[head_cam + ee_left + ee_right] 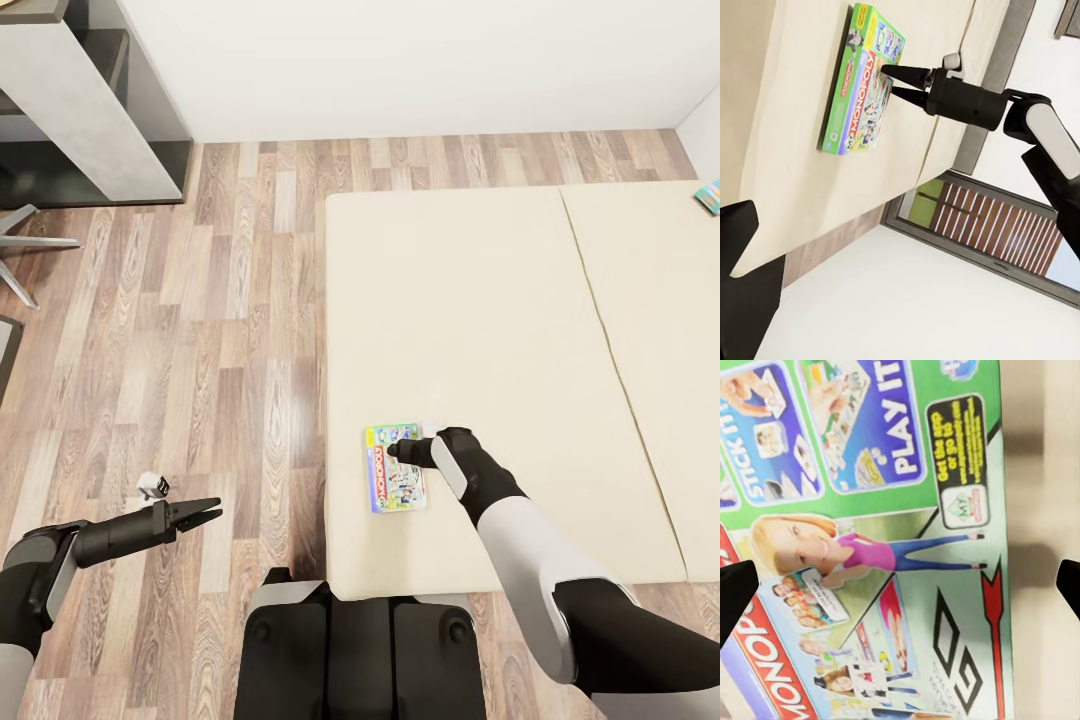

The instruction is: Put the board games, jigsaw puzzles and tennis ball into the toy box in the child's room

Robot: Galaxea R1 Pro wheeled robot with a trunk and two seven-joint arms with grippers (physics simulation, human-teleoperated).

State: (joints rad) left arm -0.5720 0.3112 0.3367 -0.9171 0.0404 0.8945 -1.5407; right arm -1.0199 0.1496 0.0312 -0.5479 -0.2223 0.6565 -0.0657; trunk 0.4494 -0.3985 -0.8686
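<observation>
A green Monopoly board game (396, 470) lies flat on the cream bed (480, 300), near its front left corner. My right gripper (392, 450) hovers just over the box's far end, open. In the right wrist view the gripper (902, 592) straddles the printed lid (870, 532), a dark fingertip (735, 600) at each side. The left wrist view shows that gripper (889, 82) from the side, jaws apart above the box (862, 79). Another colourful board game (710, 196) lies at the bed's far right edge. My left gripper (205, 513) hangs over the floor left of the bed, holding nothing.
A grey desk unit (90, 100) stands at the back left, with chair legs (30, 250) beside it. Wood-plank floor (200, 350) runs between the desk and the bed. My base (360, 650) sits against the bed's front edge.
</observation>
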